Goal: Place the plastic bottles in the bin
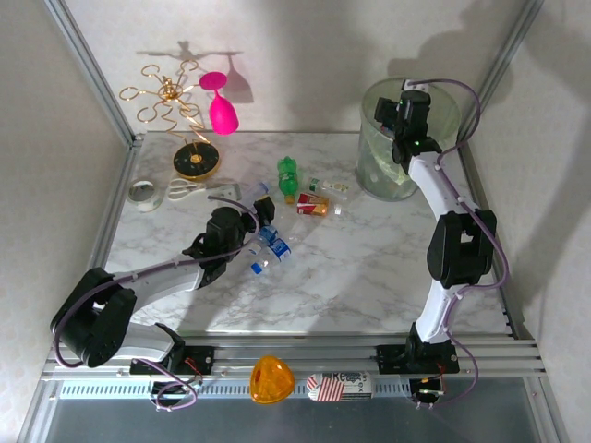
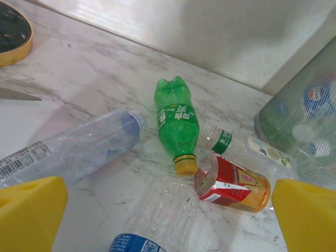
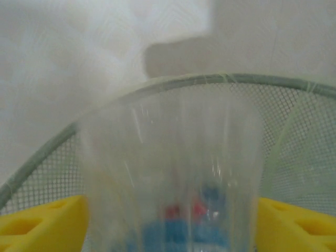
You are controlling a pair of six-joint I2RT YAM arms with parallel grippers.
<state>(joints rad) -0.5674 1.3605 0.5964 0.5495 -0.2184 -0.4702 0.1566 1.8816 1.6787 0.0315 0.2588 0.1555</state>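
Right claw [image 3: 170,226] over bin [image 3: 294,105], bottle [image 3: 173,152] (blurred) between pads [image 3: 42,220]; left claw [image 2: 169,212] — agape

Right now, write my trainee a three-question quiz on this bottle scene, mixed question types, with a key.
1. True or false: the green bottle lies on its side on the table.
2. Pick one: the right gripper hangs above A the bin, B the green bottle, C the table's near edge.
3. Fill in: the left gripper has its jaws standing ___.
Key: 1 true; 2 A; 3 open.
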